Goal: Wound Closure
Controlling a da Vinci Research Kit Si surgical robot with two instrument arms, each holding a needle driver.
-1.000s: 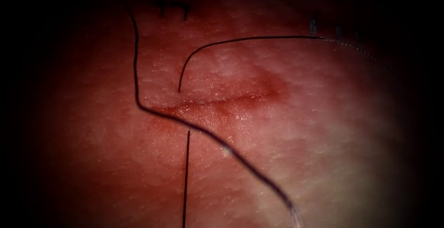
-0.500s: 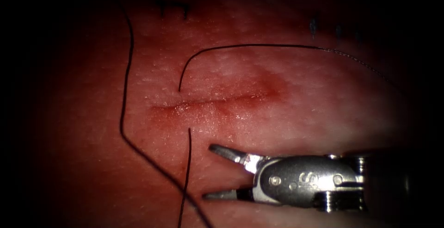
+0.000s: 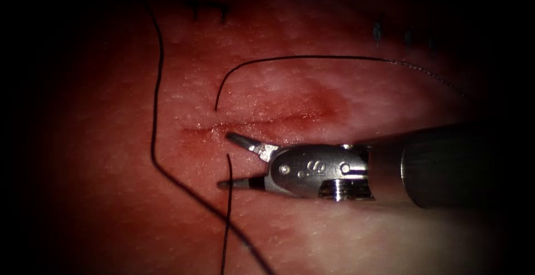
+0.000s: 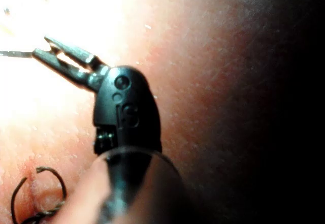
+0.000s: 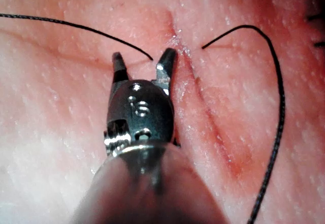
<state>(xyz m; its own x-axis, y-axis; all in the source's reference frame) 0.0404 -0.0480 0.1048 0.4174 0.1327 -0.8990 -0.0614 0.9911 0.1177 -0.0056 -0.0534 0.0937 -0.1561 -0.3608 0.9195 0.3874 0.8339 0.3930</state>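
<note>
Endoscope view: my right tool (image 3: 225, 160) sat just below the cut (image 3: 262, 123), jaws apart, straddling the thread (image 3: 228, 166), gripping nothing. Left tool (image 4: 51, 49): jaws nearly closed, holding the thread.

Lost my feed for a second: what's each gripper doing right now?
Left gripper: nearly closed, holding the thread.
Right gripper: open, holding nothing, straddling the thread where it leaves the tissue below the cut.

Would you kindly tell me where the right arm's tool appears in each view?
Endoscope view: right tool, jaws open and empty, just below the cut.
Right wrist view: right tool beside the cut.
Left wrist view: this one is the left tool.
Shared landmark: thread end between its jaws.
</note>
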